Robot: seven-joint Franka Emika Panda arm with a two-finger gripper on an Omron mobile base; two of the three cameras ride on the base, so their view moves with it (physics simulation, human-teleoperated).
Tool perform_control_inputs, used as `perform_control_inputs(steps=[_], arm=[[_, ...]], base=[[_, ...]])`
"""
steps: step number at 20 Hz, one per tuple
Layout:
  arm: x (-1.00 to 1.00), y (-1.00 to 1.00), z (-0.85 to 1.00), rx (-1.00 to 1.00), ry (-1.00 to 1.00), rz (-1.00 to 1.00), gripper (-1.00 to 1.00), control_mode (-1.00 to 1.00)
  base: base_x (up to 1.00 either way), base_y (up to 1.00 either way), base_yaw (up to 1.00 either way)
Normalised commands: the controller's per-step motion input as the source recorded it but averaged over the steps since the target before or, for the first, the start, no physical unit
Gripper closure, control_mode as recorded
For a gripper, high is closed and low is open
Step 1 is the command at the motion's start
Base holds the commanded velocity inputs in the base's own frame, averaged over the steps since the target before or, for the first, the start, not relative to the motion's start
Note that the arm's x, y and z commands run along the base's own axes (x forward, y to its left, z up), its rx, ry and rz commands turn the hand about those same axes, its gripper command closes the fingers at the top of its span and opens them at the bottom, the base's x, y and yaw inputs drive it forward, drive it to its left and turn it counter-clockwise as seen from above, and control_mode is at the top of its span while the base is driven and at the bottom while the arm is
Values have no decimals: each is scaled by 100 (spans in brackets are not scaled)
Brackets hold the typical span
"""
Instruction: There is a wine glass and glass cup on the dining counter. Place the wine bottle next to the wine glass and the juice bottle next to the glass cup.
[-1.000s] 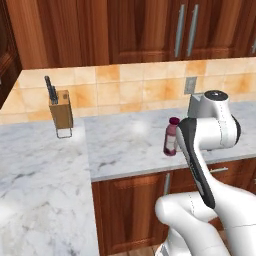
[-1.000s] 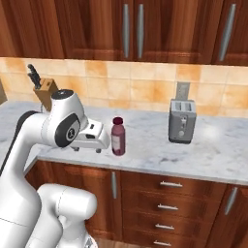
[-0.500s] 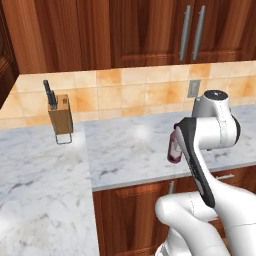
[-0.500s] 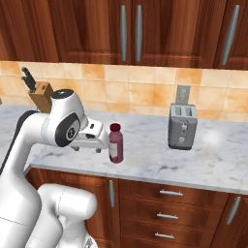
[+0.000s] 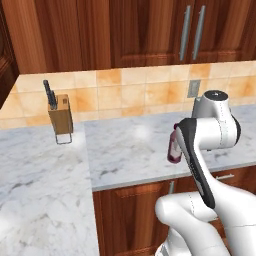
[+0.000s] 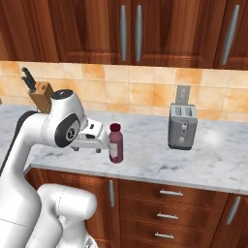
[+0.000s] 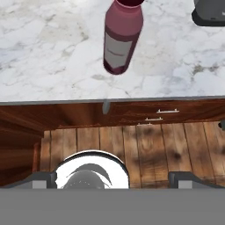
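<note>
The juice bottle [image 6: 115, 142], stubby and dark red with a maroon cap and a pale label, stands upright on the tile-backed marble worktop [image 6: 160, 162] near its front edge. In the left base view my arm hides part of the juice bottle [image 5: 172, 146]. My gripper [image 6: 87, 149] hangs just left of it, over the worktop's front edge, apart from it. In the hand view the juice bottle [image 7: 121, 37] lies at the top and the fingertips [image 7: 43, 178] stand wide apart, open and with nothing between them. The wine bottle, wine glass, glass cup and dining counter are out of view.
A toaster [image 6: 182, 126] stands right of the bottle near the tiled wall. A knife block [image 5: 60, 118] sits at the back left corner. Wooden wall cabinets [image 6: 131, 31] hang above, drawers [image 6: 167, 213] lie below. The worktop [image 5: 40, 190] runs forward on the left.
The whole picture has shifted slightly, so the base has moved. With that shift the bottle looks a little lower and nearer my hand than one second ago. The arm keeps its pose.
</note>
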Motion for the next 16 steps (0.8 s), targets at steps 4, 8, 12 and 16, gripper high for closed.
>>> perform_control_inputs(steps=[4,8,12,16], arm=[[0,0,0,0,0,0,-100,100],[0,0,0,0,0,0,-100,-100],[-3,4,1,0,-6,-4,-100,-100],[0,15,2,0,-6,-31,-100,-100]], base=[[0,0,0],[0,0,0],[0,0,0],[0,0,0]])
